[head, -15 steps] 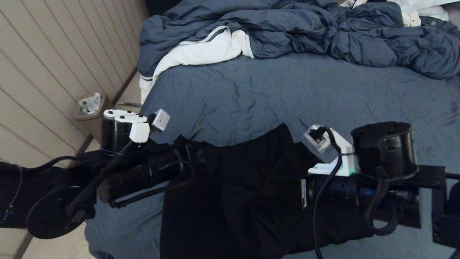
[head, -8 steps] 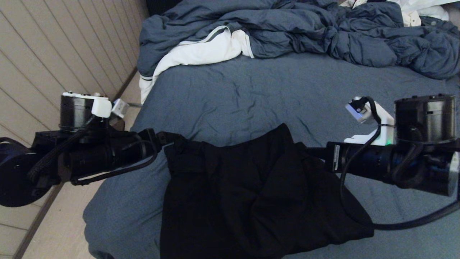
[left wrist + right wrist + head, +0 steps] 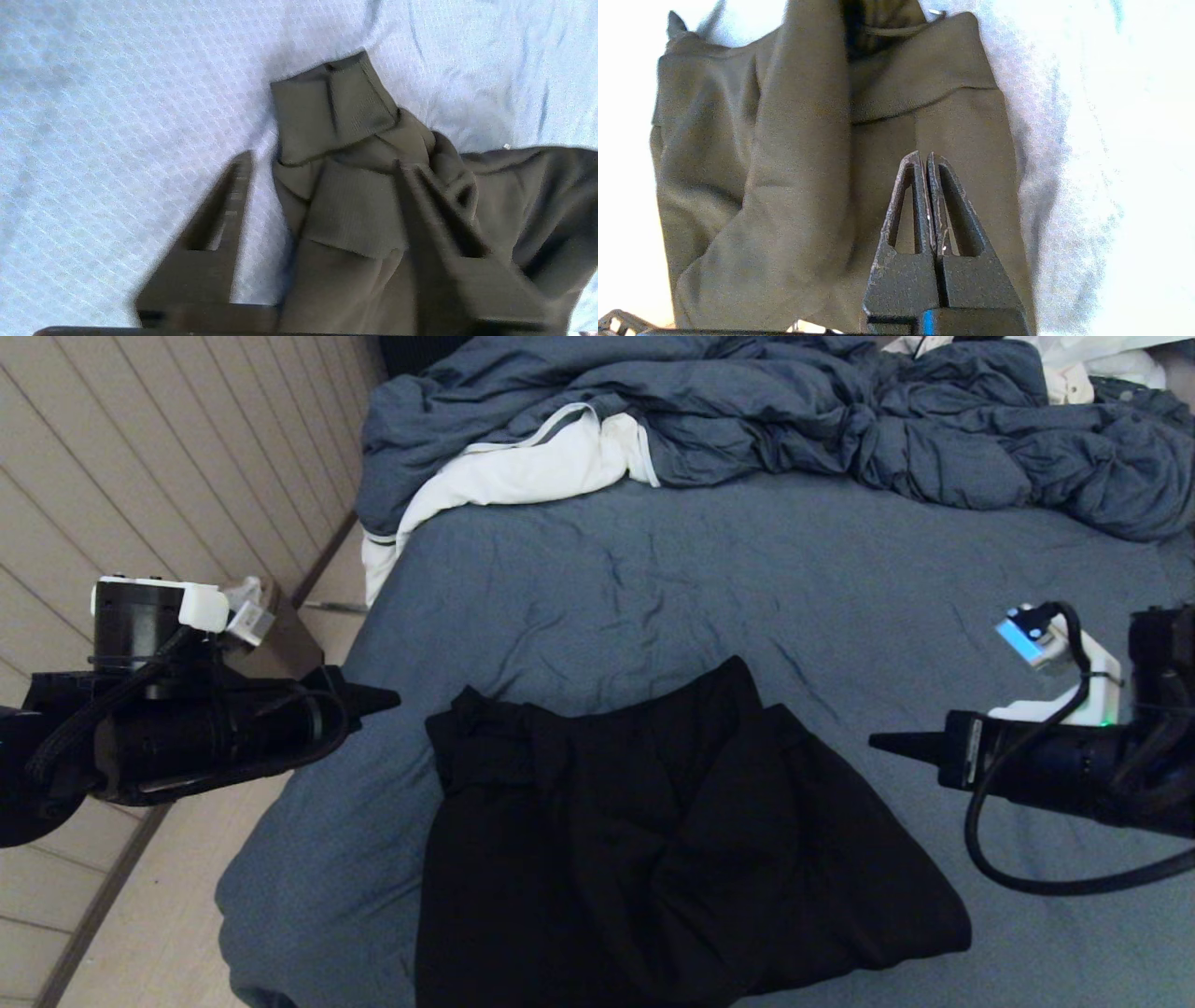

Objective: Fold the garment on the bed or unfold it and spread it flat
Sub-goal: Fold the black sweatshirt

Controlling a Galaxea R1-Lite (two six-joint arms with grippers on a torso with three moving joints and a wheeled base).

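Observation:
The black hoodie (image 3: 653,840) lies folded in a compact heap on the near part of the blue-grey bed (image 3: 747,579), its ribbed cuffs (image 3: 331,112) stacked at its left edge. My left gripper (image 3: 383,697) hovers just left of the hoodie, apart from it. In the left wrist view this gripper (image 3: 322,163) is open, with the cuffs showing between its fingers below. My right gripper (image 3: 878,741) hangs to the right of the hoodie, clear of the cloth. In the right wrist view it (image 3: 923,158) is shut and empty above the hoodie (image 3: 784,163).
A rumpled blue-grey comforter (image 3: 794,420) is piled along the bed's far side, with a white cloth with a dark stripe (image 3: 504,476) at its left. A bin (image 3: 271,635) stands on the floor left of the bed, by the panelled wall.
Both arms have drawn outward, away from the hoodie: the left to the left, the right to the right. The hoodie's edges still lie free on the bed.

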